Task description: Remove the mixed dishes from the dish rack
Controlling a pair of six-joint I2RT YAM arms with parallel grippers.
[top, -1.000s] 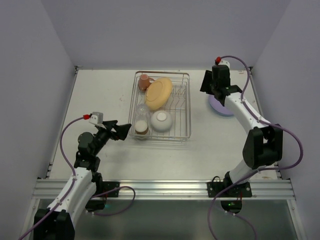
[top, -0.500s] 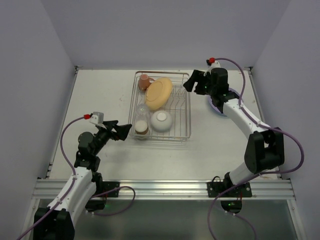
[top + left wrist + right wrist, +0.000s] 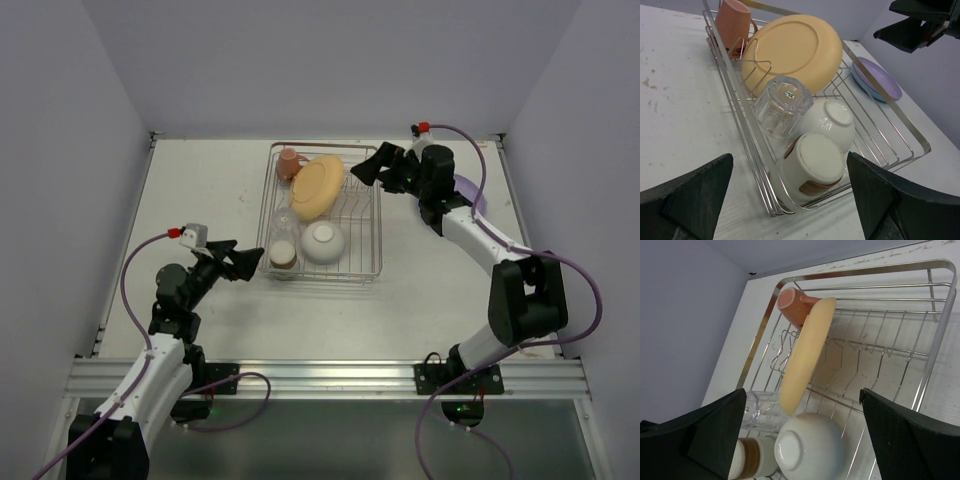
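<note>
Five dishes sit in the dish rack: a yellow plate propped on edge among the tines at its middle, a pink mug in its far left corner just beside that plate, and a glass, white bowl and brown cup tipped along its near side. Two plates lie stacked on the table to the rack's right. The right gripper hangs over the rack's far right corner, jaws spread and empty. The left gripper sits off its near left corner, likewise agape with nothing in it. We judge the yellow plate the risk: lifted askew, its rim could snag a tine, knock the mug, or slip from the fingers.
</note>
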